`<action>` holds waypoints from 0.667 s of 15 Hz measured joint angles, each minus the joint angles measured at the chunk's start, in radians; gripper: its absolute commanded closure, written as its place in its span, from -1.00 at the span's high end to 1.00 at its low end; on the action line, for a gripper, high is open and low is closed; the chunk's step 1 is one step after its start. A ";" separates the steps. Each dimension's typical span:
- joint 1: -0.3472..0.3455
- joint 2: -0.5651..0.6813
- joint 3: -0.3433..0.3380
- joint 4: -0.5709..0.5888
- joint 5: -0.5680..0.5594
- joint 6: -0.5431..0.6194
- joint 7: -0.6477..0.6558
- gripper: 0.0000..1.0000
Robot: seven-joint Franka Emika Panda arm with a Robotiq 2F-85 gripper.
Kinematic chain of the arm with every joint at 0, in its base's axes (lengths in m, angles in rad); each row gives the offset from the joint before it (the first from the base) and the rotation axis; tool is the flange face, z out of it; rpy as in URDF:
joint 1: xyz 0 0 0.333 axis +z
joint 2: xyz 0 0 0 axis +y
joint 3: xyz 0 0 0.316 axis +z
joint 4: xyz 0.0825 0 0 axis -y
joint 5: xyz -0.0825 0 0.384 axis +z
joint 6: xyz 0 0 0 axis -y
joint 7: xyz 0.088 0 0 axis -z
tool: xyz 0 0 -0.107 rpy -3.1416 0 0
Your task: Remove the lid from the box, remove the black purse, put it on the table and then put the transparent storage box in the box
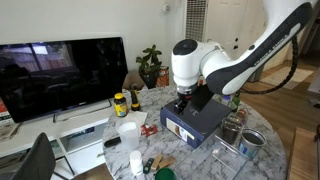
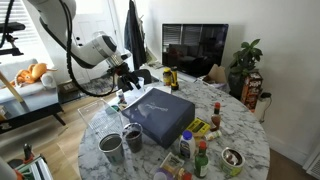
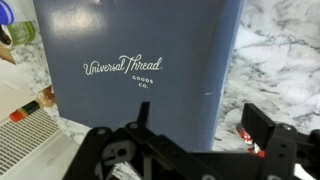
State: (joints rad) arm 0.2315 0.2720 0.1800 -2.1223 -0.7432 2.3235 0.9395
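In an exterior view the gripper (image 1: 182, 100) is hovering just above the near edge of the lid (image 1: 205, 114), which is sitting squarely on the box (image 1: 192, 134). The box is lying directly beneath and slightly beyond the hand, and a metal cup and a clear cup are standing off to one side of it. From this angle I cannot tell how the fingers are set. In an exterior view from the opposite quarter, the gripper (image 2: 125, 79) is hanging over one end of the lid (image 2: 155, 107), close to it, though contact cannot be confirmed. A clear-walled container, probably the transparent storage box (image 2: 100, 120), is resting on the marble table (image 2: 235, 125) below the hand and beside the box. In the wrist view the jaws are standing wide apart and holding nothing. The gripper (image 3: 185, 150) is looking down on the lettered top of the lid (image 3: 140, 70), whose near edge is running between the two fingers (image 3: 100, 152). The black purse is not showing in any view and is presumably shut inside. Judgement: the first step, lifting off the lid, is in hand and not yet accomplished. The next move is calling for the hand to descend so the open fingers are straddling the lid's shallow near wall, then closing on that wall alone, not the box beneath, before raising it level and clear.
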 measured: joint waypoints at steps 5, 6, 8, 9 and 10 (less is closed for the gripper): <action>-0.113 -0.177 -0.064 -0.251 0.170 0.288 -0.111 1.00; -0.118 -0.191 -0.065 -0.269 0.175 0.296 -0.111 1.00; -0.114 -0.199 -0.065 -0.275 0.179 0.297 -0.111 1.00; -0.114 -0.196 -0.070 -0.270 0.179 0.295 -0.108 1.00; -0.117 -0.190 -0.082 -0.264 0.193 0.295 -0.107 1.00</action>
State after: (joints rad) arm 0.1146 0.0821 0.0978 -2.3865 -0.5497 2.6183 0.8324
